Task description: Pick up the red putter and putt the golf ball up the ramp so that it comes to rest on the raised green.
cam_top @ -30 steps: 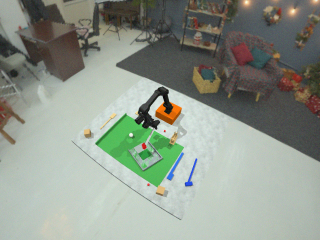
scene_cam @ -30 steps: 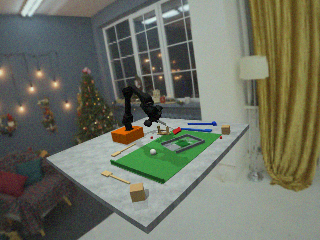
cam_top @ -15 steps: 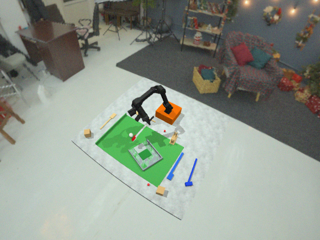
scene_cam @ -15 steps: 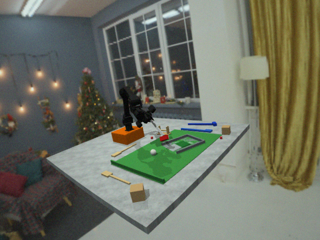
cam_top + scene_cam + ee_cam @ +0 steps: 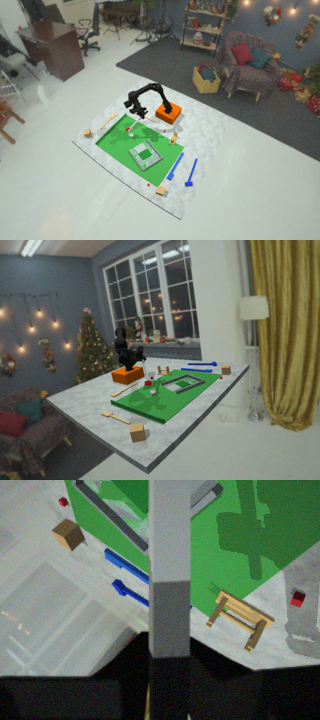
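Note:
My gripper (image 5: 142,116) (image 5: 143,359) (image 5: 161,639) is shut on the grey shaft of the red putter (image 5: 135,123) (image 5: 146,370) (image 5: 170,540). The shaft slants down from the fingers to the red head, low over the near side of the green mat (image 5: 160,175) (image 5: 178,405); whether the head touches the mat cannot be told. The white golf ball (image 5: 131,135) (image 5: 153,392) lies on the mat close to the head, with a small gap between them. The raised green (image 5: 145,154) (image 5: 182,383) is a dark green square inside grey walls, and no ball is on it. The wrist view does not show head or ball.
A wooden stand (image 5: 173,139) (image 5: 164,373) (image 5: 246,611) is beside the mat. Two blue clubs (image 5: 175,166) (image 5: 192,171) lie past its far end. Wooden clubs (image 5: 108,121) (image 5: 124,390), blocks (image 5: 87,133) (image 5: 160,190) and small red cubes (image 5: 164,130) (image 5: 148,184) lie around. A low wall (image 5: 136,411) edges the mat.

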Motion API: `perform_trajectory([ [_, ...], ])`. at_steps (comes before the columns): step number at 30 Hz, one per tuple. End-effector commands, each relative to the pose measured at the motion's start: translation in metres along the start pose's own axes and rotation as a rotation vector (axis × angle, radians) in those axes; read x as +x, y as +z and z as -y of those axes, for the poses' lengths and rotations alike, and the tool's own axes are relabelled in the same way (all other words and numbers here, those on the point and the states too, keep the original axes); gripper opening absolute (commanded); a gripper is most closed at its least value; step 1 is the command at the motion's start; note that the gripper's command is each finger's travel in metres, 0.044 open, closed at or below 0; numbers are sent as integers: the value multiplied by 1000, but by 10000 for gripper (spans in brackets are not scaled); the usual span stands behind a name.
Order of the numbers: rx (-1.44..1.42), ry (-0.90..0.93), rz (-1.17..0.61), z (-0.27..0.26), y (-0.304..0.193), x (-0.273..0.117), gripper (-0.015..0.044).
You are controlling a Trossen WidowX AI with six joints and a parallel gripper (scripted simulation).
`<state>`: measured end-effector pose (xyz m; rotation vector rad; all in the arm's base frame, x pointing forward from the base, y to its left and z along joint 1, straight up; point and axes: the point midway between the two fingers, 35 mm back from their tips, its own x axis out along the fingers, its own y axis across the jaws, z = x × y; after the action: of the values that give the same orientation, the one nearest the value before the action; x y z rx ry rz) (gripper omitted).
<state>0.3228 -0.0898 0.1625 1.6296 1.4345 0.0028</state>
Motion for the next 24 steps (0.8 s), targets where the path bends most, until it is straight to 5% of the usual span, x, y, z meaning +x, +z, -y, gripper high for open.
perform_trajectory([
  [1, 80, 63, 12, -1, 4, -16, 0],
  [24, 113, 64, 0, 32, 38, -3, 0],
])
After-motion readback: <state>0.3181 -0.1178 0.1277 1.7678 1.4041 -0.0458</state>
